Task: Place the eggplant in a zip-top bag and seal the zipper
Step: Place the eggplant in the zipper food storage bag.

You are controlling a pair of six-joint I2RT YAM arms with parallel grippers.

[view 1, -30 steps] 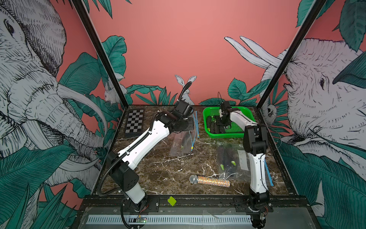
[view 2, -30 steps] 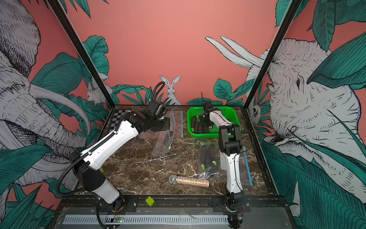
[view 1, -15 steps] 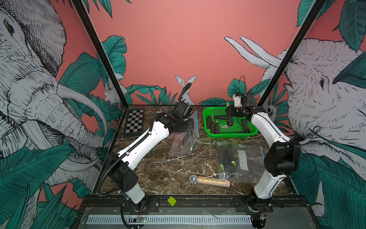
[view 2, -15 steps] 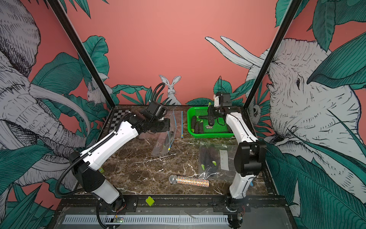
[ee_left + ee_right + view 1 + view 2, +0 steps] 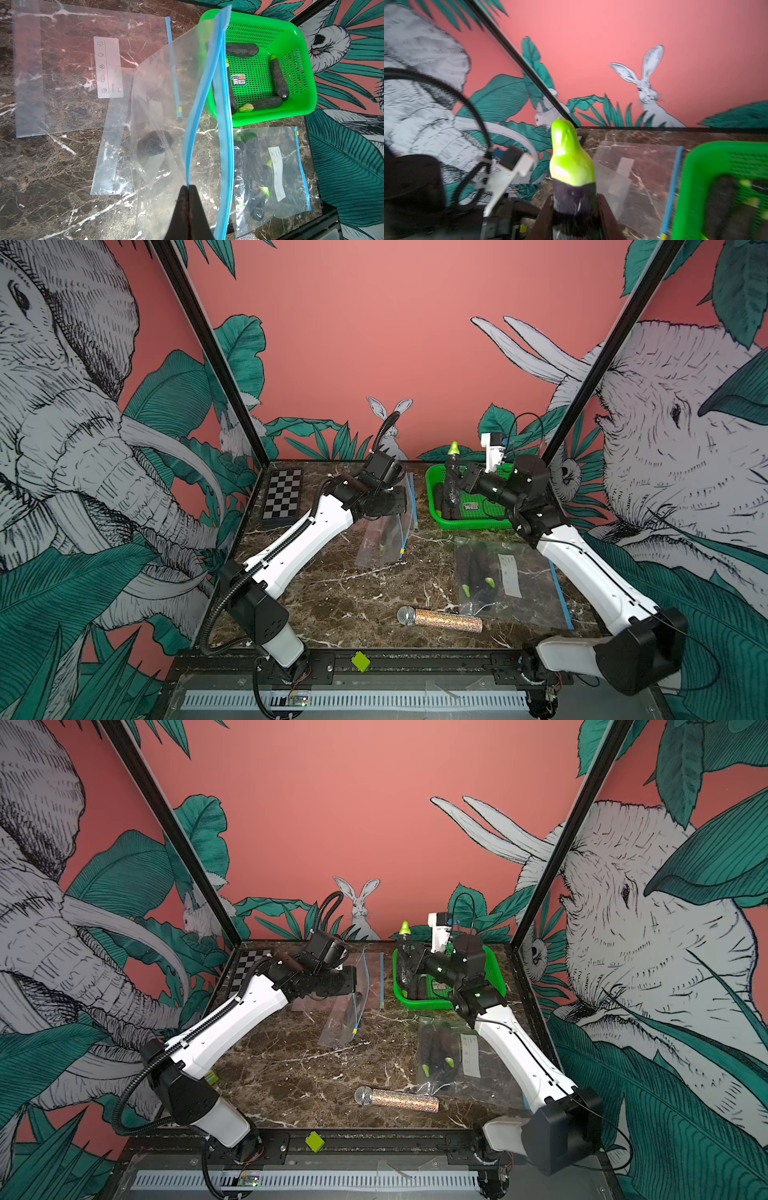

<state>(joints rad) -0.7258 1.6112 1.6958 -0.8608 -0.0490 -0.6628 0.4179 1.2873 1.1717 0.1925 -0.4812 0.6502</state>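
Left gripper (image 5: 188, 188): clamped tight on the zip-top bag (image 5: 166, 93) at its blue rim, which is held up above the tabletop (image 5: 52, 187).
Right gripper (image 5: 574, 207): closed around the eggplant (image 5: 572, 166).
Eggplant: held upright, green stem up, over the green basket (image 5: 469, 523).

place: robot lab cell | cues: black frame posts (image 5: 210, 348), mural walls (image 5: 374, 344), marble tabletop (image 5: 353, 585), checkerboard (image 5: 282, 499)

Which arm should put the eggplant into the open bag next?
Right. The right gripper is shut on an eggplant, upright over the green basket. The left gripper is shut on the zip-top bag rim, holding its mouth open.
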